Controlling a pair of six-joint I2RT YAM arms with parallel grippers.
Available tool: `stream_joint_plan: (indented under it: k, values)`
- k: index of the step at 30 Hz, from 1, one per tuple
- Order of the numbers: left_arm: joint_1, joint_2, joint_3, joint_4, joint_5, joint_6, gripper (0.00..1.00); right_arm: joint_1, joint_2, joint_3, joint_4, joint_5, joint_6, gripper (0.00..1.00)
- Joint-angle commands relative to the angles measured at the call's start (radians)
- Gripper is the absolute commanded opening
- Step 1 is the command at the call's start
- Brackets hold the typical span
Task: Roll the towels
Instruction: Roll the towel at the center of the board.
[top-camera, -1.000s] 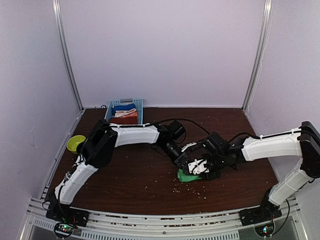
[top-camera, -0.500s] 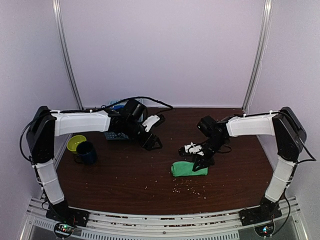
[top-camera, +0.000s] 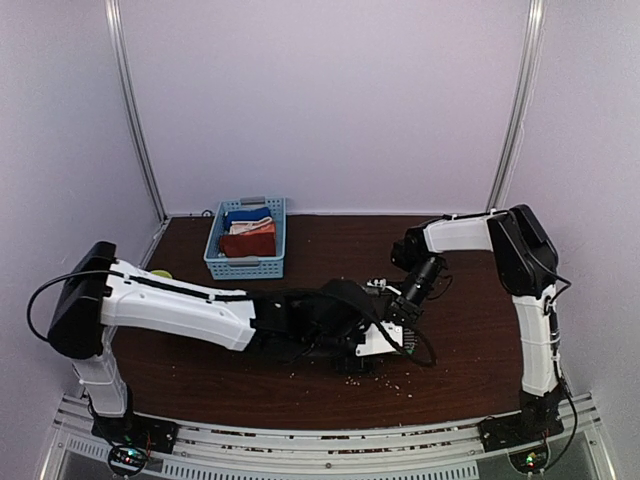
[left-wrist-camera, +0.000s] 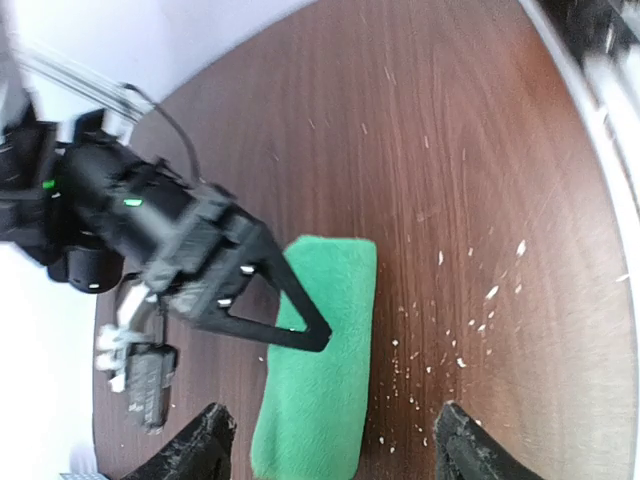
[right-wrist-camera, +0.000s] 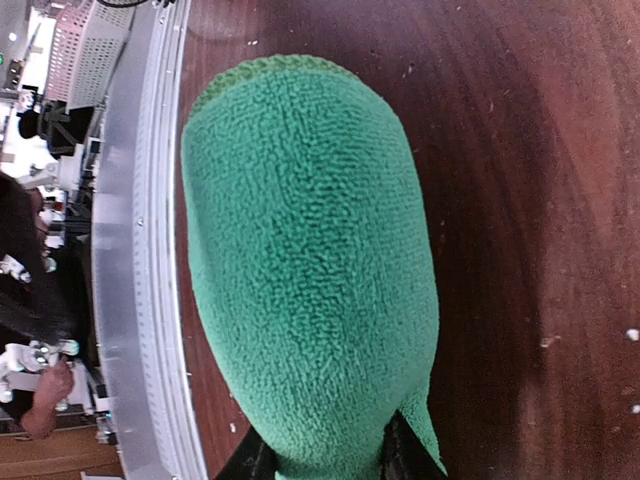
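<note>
The green towel (left-wrist-camera: 318, 372) lies rolled into a short log on the brown table. My left gripper (left-wrist-camera: 335, 452) hangs just above its near end, open, one fingertip on each side and clear of the cloth. My right gripper (right-wrist-camera: 325, 462) reaches in from the other side, and its fingers (left-wrist-camera: 285, 318) pinch the green towel (right-wrist-camera: 305, 260), which fills the right wrist view. From above, the left arm hides this towel; both grippers meet near the table's middle (top-camera: 385, 325). The rust towel (top-camera: 248, 243) lies in the blue basket.
The blue basket (top-camera: 245, 268) stands at the back left and also holds a blue cloth (top-camera: 247, 215). A yellow-green bowl (top-camera: 160, 273) peeks out beside the left arm. Pale crumbs (left-wrist-camera: 480, 310) are scattered on the table around the towel. The metal rail (right-wrist-camera: 140, 300) runs along the near edge.
The left arm has swung from the basket side across to the green towel, and its jaws have opened wide. The right arm has drawn in, its jaws closing on the towel.
</note>
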Motion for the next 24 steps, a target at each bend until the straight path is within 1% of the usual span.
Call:
stream_joint_plan:
  k: [1, 5, 14, 20, 24]
  values:
    - [-0.001, 0.139, 0.062, 0.002, -0.16, 0.156, 0.72, 0.01, 0.143, 0.0, -0.117, 0.081, -0.02, 0.28]
    - [-0.004, 0.227, 0.104, 0.027, -0.226, 0.207, 0.73, 0.01, 0.143, 0.005, -0.118, 0.087, -0.008, 0.28]
    - [-0.003, 0.303, 0.169, 0.01, -0.208, 0.193, 0.73, 0.007, 0.168, 0.006, -0.135, 0.063, -0.011, 0.28]
    - [-0.004, 0.343, 0.227, -0.042, -0.147, 0.172, 0.72, 0.006, 0.179, 0.004, -0.136, 0.048, -0.012, 0.28]
    - [-0.005, 0.351, 0.276, -0.134, -0.045, 0.159, 0.74, 0.002, 0.186, 0.006, -0.134, 0.037, 0.003, 0.29]
